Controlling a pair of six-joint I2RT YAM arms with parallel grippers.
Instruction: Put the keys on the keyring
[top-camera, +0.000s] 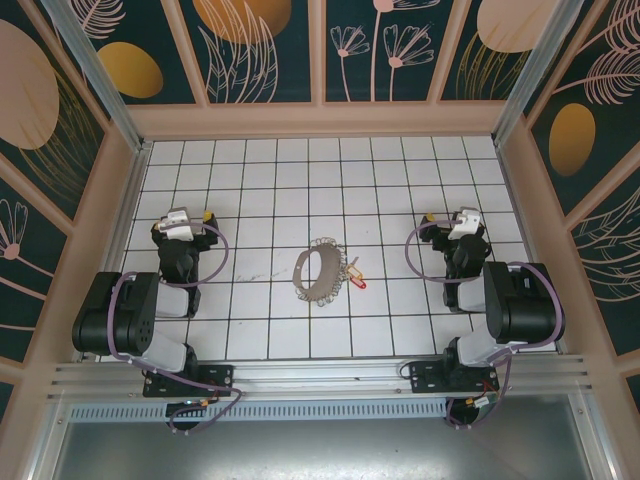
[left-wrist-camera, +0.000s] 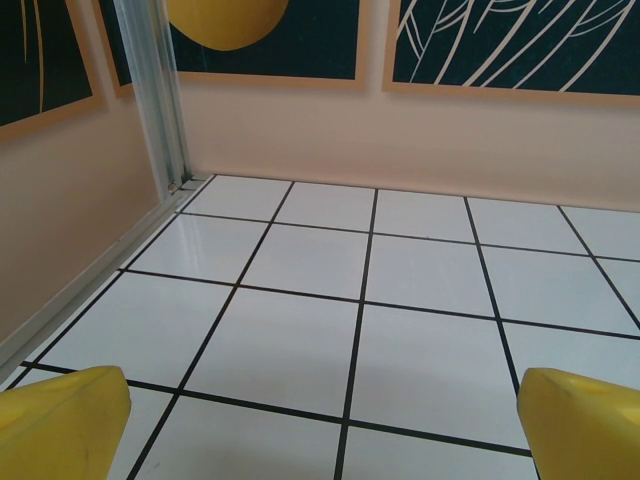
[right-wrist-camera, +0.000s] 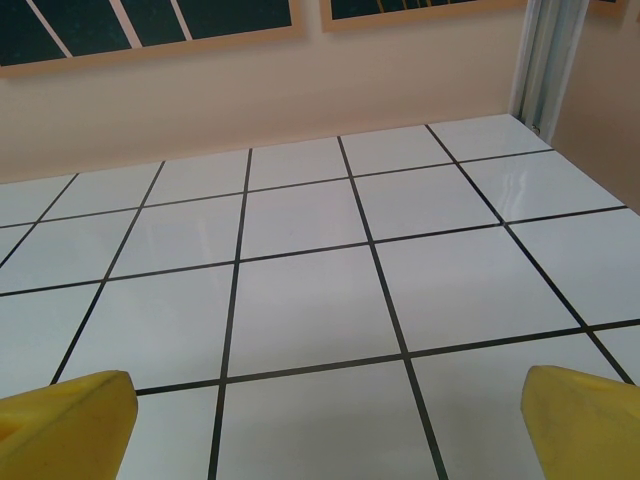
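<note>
The keyring (top-camera: 304, 272), a large grey-brown band hoop fringed with small metal rings, is lying near the middle of the white tiled tabletop (top-camera: 260, 170), slightly toward its near edge. The two tiny metal keys (top-camera: 354, 276), one red-tagged and one yellowish-tagged, are lying against the hoop's right side. Whether either is threaded on is too small to tell. The left end effector (left-wrist-camera: 322, 425) is hovering toward the left edge and the right end effector (right-wrist-camera: 325, 420) toward the right edge, each spreading its yellow fingers (left-wrist-camera: 62, 420) wide over bare tiles and gripping nothing. By the look of it, the work is not yet starting: picking up and hooking both keys is remaining.
</note>
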